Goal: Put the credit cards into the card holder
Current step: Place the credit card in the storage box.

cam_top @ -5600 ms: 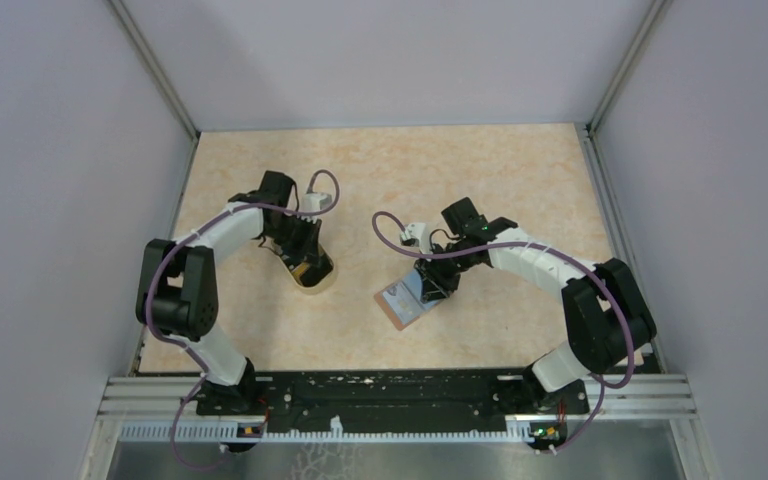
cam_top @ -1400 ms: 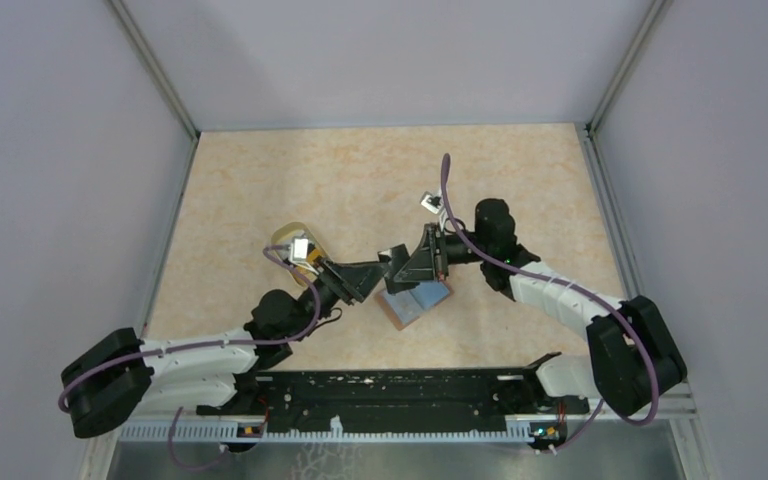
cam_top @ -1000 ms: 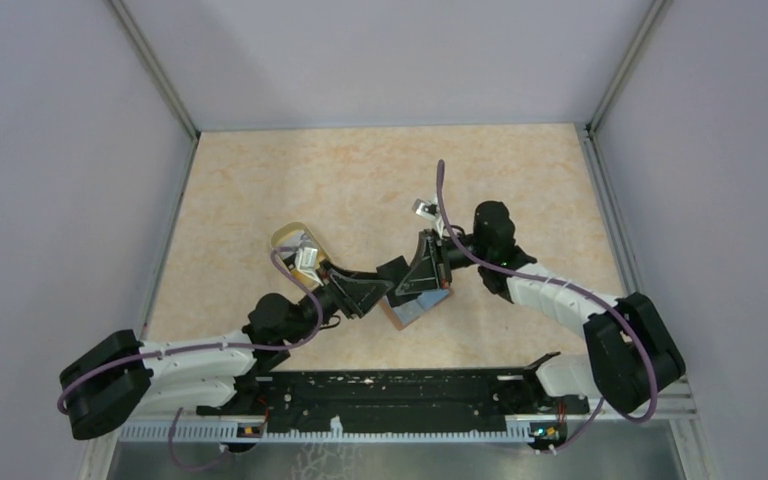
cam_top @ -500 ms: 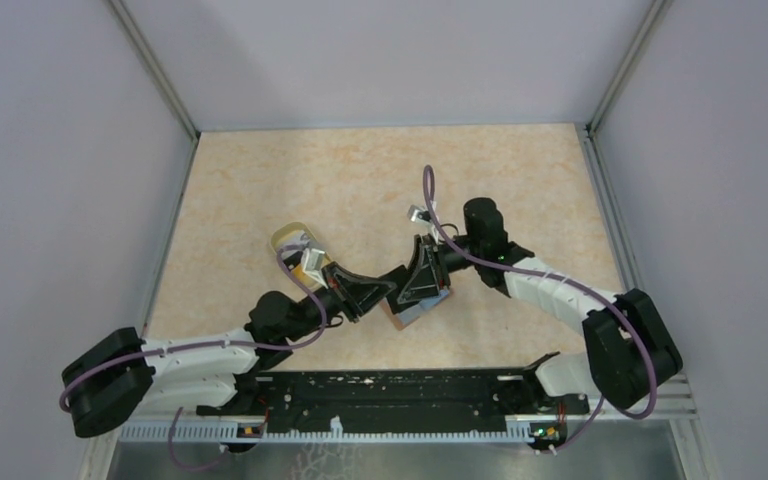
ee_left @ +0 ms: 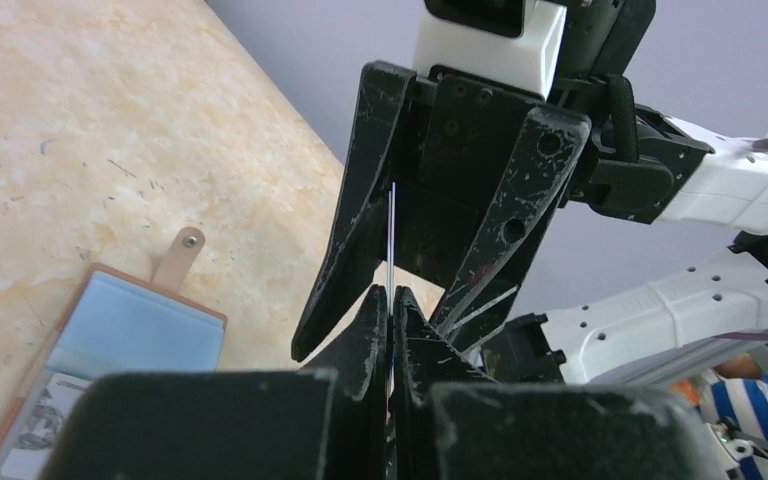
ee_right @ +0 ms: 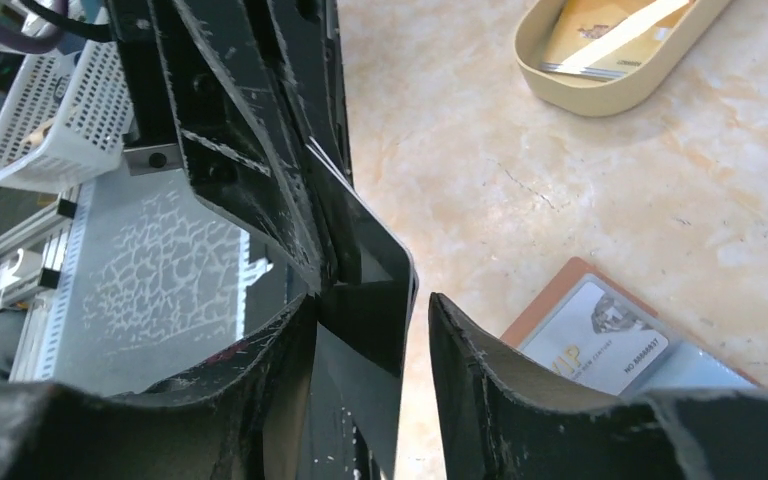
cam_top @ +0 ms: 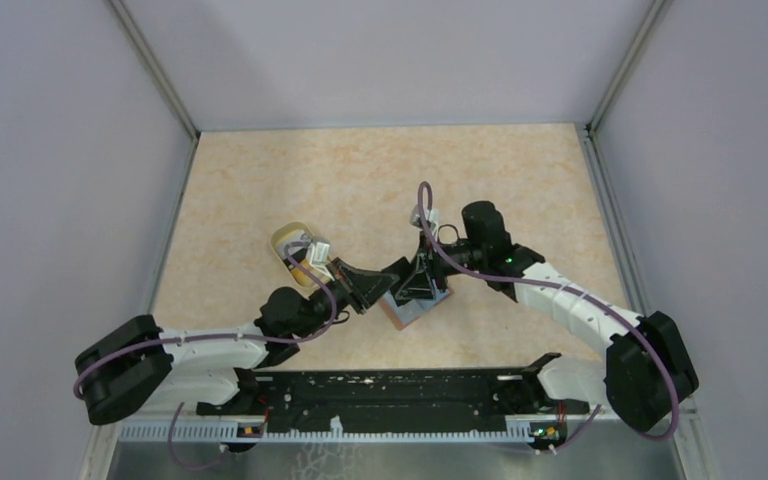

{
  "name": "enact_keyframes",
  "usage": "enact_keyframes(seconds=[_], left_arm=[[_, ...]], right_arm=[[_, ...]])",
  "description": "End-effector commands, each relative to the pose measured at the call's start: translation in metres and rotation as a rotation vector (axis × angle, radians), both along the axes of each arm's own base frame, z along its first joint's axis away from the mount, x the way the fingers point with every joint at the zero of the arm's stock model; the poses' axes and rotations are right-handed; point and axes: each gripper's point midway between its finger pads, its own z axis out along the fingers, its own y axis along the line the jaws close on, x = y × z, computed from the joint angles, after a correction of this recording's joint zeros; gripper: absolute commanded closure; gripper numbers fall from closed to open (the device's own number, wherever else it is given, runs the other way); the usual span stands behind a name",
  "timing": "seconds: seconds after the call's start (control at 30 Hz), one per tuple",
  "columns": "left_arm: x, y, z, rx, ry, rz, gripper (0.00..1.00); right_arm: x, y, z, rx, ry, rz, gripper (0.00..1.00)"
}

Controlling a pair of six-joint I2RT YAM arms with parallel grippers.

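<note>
High above the open card holder [ee_left: 120, 340] on the counter [ee_left: 110, 150], the left fingers [ee_left: 365, 330] pinch a thin card [ee_left: 391, 230]; the right fingers [ee_left: 520, 200] stand parted either side of it.

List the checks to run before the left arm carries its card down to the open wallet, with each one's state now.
1. Left pincer shut on held card: ok.
2. Right pincer jaws parted: ok.
3. Right fingers clear of the card's faces: cannot tell.
4. Card holder lying open, blue lining up: ok.
5. Free slot beside the stowed card: cannot tell.
6. All cards out of the cup: not ok, some inside.
</note>
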Motion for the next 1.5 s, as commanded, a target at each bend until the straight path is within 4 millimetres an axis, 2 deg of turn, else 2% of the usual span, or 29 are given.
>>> enact_keyframes(seconds=[0.0,0.13,0.17,0.23,0.3,0.33,0.37,0.4,0.43,0.5,0.57,0.77,0.93,1.1,1.27,1.37,1.4,1.47], left_arm=[[0.003,0.003,0.032,-0.083,-0.034,0.029,1.00],[0.003,0.003,0.030,-0.077,-0.026,0.030,1.00],[0.004,0.003,0.029,-0.077,-0.023,0.028,1.00],[0.002,0.001,0.029,-0.082,-0.026,0.019,1.00],[0.000,0.000,0.030,-0.085,-0.033,0.002,1.00],[-0.002,-0.001,0.030,-0.083,-0.038,-0.006,1.00],[-0.003,-0.001,0.030,-0.080,-0.043,-0.015,1.00],[-0.004,-0.001,0.029,-0.076,-0.047,-0.018,0.95],[-0.006,0.000,0.028,-0.073,-0.047,-0.021,0.82],[-0.008,0.004,0.026,-0.077,-0.042,-0.024,0.68],[-0.013,0.008,0.025,-0.077,-0.050,-0.032,0.64],[-0.030,0.003,0.027,-0.038,-0.116,-0.126,0.63],[-0.035,0.001,0.025,-0.012,-0.136,-0.155,0.61],[-0.036,0.003,0.026,-0.022,-0.156,-0.154,0.73],[-0.038,0.002,0.033,-0.039,-0.179,-0.161,0.62],[-0.037,0.002,0.037,-0.048,-0.195,-0.159,0.63],[-0.038,0.003,0.039,-0.051,-0.203,-0.157,0.64],[-0.037,0.002,0.039,-0.049,-0.209,-0.155,0.84]], right_arm=[[0.017,0.001,0.015,-0.015,-0.120,-0.061,0.54],[0.018,0.001,0.014,-0.019,-0.121,-0.064,0.51],[0.017,0.001,0.014,-0.016,-0.120,-0.058,0.57],[0.016,0.002,0.015,-0.012,-0.116,-0.049,0.79],[0.013,0.003,0.018,-0.003,-0.105,-0.032,0.96],[0.011,0.003,0.019,0.004,-0.098,-0.023,1.00],[0.010,0.003,0.021,0.012,-0.089,-0.013,1.00],[0.006,0.003,0.022,0.025,-0.077,0.004,1.00],[0.004,0.003,0.025,0.041,-0.065,0.023,1.00],[-0.003,0.001,0.028,0.070,-0.015,0.066,1.00],[-0.009,0.001,0.034,0.107,0.009,0.117,1.00],[-0.023,0.001,0.040,0.153,0.072,0.210,1.00],[-0.026,-0.001,0.044,0.172,0.091,0.230,1.00],[-0.029,-0.002,0.042,0.175,0.113,0.253,1.00],[-0.031,-0.001,0.036,0.164,0.131,0.269,1.00],[-0.032,0.000,0.034,0.155,0.131,0.275,1.00],[-0.032,0.000,0.033,0.151,0.130,0.274,1.00],[-0.033,0.000,0.031,0.140,0.127,0.271,1.00]])
